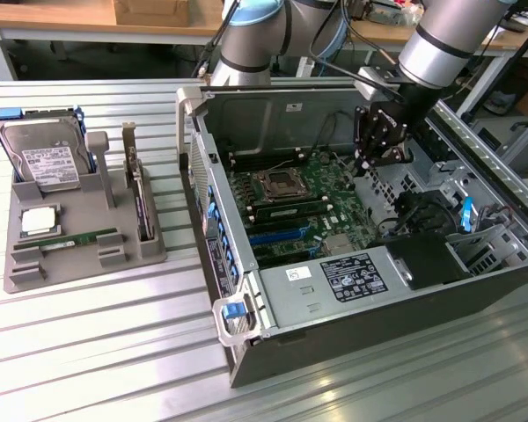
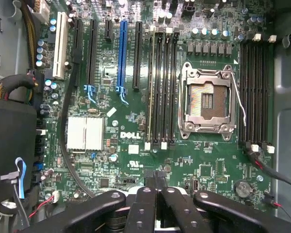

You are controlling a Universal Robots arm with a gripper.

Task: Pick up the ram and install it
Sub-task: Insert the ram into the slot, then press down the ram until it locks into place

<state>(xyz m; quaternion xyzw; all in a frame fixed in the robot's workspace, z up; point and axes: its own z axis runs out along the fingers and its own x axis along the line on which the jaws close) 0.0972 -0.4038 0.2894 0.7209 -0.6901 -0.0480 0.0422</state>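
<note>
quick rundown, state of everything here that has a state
gripper: shut, holding nothing, above the motherboard
ram: one stick seated in a slot beside the socket
second ram: standing on its long edge in the grey holder
processor socket: open, empty
computer case: side panel off
hard drive: standing in the holder

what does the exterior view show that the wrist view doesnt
Exterior view alone: the grey parts holder on the table beside the case, carrying a ram stick, a processor chip, a hard drive and an upright expansion card.
Wrist view alone: the blue expansion slot and silver heatsink, seen close.
Both: the motherboard, its empty processor socket, and the shut end effector, holding nothing.
</note>
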